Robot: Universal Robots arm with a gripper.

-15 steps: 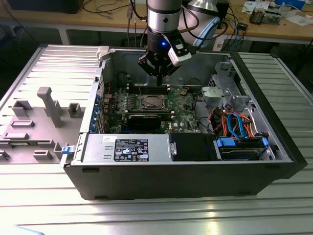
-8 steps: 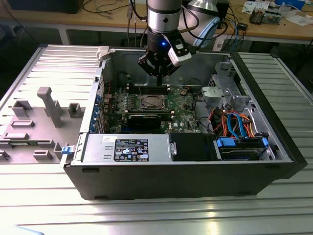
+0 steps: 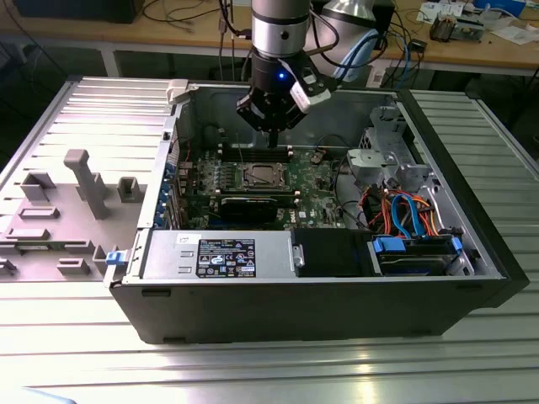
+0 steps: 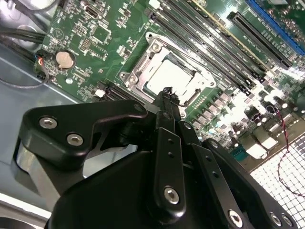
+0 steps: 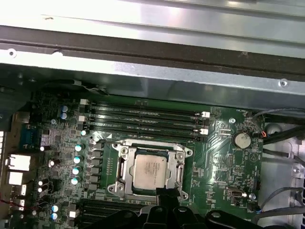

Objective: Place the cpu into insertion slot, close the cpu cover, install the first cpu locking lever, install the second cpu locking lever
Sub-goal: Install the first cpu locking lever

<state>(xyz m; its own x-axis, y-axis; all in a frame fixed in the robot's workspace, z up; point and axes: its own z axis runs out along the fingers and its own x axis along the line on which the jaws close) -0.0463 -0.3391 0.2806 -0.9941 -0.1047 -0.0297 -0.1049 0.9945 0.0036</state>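
The cpu (image 5: 149, 171) lies flat in the insertion slot on the green board (image 5: 224, 162), its silver top showing through the window of the cpu cover (image 5: 125, 164). The cover lies down over the chip. The same chip (image 4: 169, 76) and cover (image 4: 143, 67) show in the second wrist view. I cannot tell whether the thin levers along the frame are latched. My gripper (image 4: 167, 91) hangs above one edge of the socket, fingers together with nothing between them. In the exterior view the gripper (image 3: 271, 128) is well above the cpu (image 3: 259, 177), inside the open computer case.
Long memory slots (image 5: 143, 119) run beside the socket, near the case wall (image 5: 143, 52). A long black card (image 3: 248, 206), a power supply (image 3: 219, 252), coloured cables (image 3: 404, 210) and a drive cage (image 3: 383, 143) crowd the case. A grey fixture (image 3: 80, 185) stands on the exterior view's left.
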